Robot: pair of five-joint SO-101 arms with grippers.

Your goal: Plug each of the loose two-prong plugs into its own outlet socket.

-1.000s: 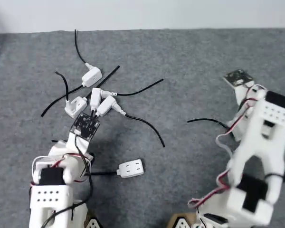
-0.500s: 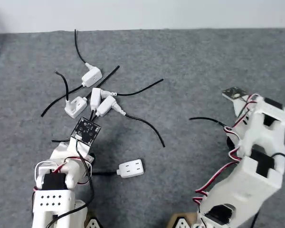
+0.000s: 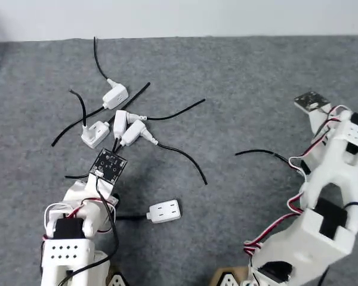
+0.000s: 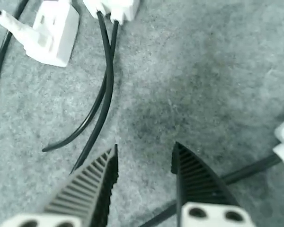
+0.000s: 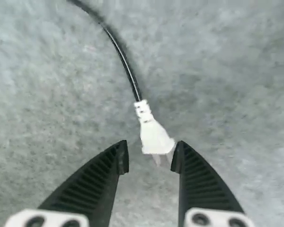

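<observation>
Plug (image 5: 154, 136) lying within your spread right tool (image 5: 150, 151), your left tool (image 4: 145, 149) likewise spread, low over the worktop (image 4: 203, 71) beside two black cords (image 4: 105, 90), white outlet (image 4: 52, 30) beyond them.

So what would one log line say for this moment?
left gripper: open, empty, over grey mat | right gripper: open around loose white plug

The grey cloth mat (image 3: 244, 77) looks matt and fuzzy (felt-like); the white plastic plug (image 5: 154, 135) is smooth, its thin black cord (image 5: 120, 56) glossy.
</observation>
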